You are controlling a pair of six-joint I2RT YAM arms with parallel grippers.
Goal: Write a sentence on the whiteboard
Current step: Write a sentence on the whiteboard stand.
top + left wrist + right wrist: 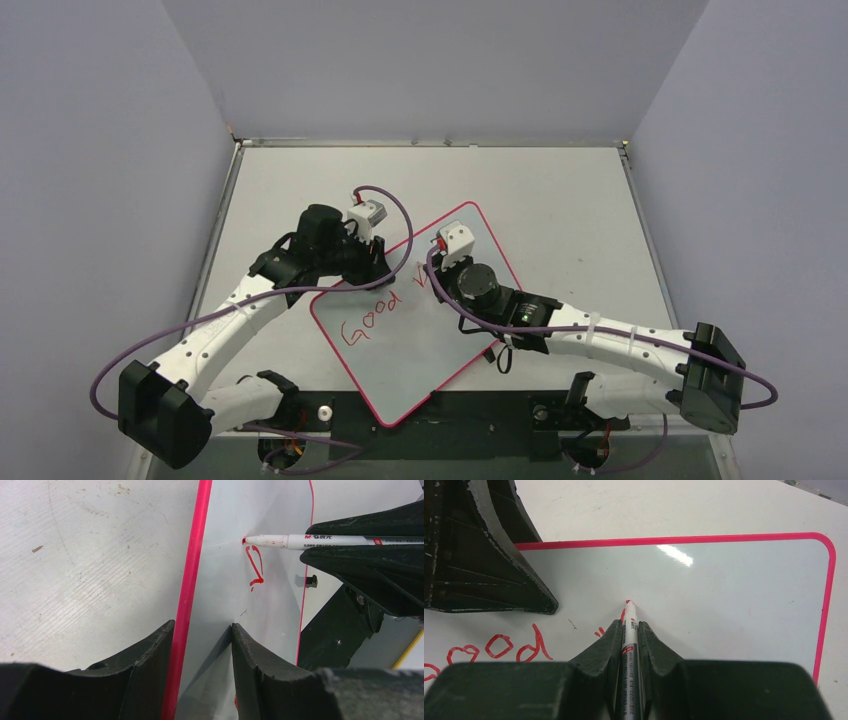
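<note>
Partway through the sentence (372,322) on the whiteboard (430,360), set askew on the grey tabletop (560,200): shows "Good" complete and only a first "v" stroke of the next word. Grips the red marker (629,614) tight in the right gripper (629,626), nib at the surface. Straddles the pink frame (193,560) with the left gripper (202,627), jaws parted. Leaves most of the writing to do, by the look of it

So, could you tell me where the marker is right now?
In the right wrist view, the marker is clamped in the right gripper, its tip on the whiteboard just right of the sentence begun in red.
</note>
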